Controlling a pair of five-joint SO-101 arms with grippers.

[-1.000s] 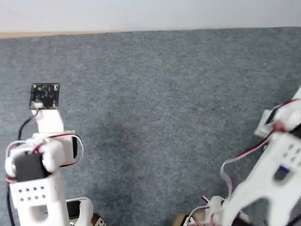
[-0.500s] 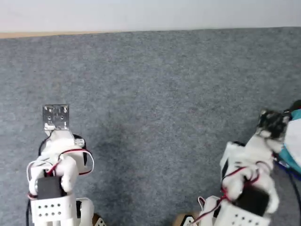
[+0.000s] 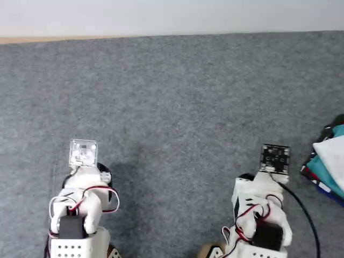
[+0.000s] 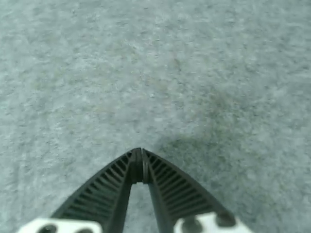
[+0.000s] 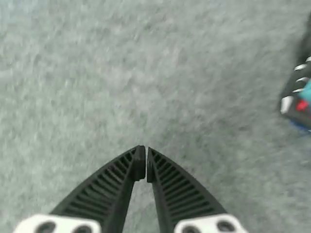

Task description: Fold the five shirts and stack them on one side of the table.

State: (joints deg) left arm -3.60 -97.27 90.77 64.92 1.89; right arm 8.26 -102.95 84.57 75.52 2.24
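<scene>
A stack of folded shirts [image 3: 329, 161] lies at the table's right edge, white on top with teal and dark layers under it. Its dark striped edge [image 5: 297, 92] shows in the right wrist view. My left gripper [image 4: 141, 156] is shut and holds nothing, over bare grey felt. My right gripper [image 5: 143, 151] is also shut with nothing in it, a short way to the left of the stack. In the high view the left arm [image 3: 80, 193] is folded back at the front left. The right arm [image 3: 263, 204] is folded back at the front right.
Grey felt [image 3: 177, 97] covers the whole table, and a pale wall strip [image 3: 161, 16] runs along the far side. Open felt stretches across the middle and back. The stack is the one object near the right arm.
Both arms have drawn back toward the table's front edge. The right arm swung left off the stack, so the folded shirts now lie uncovered at the right edge.
</scene>
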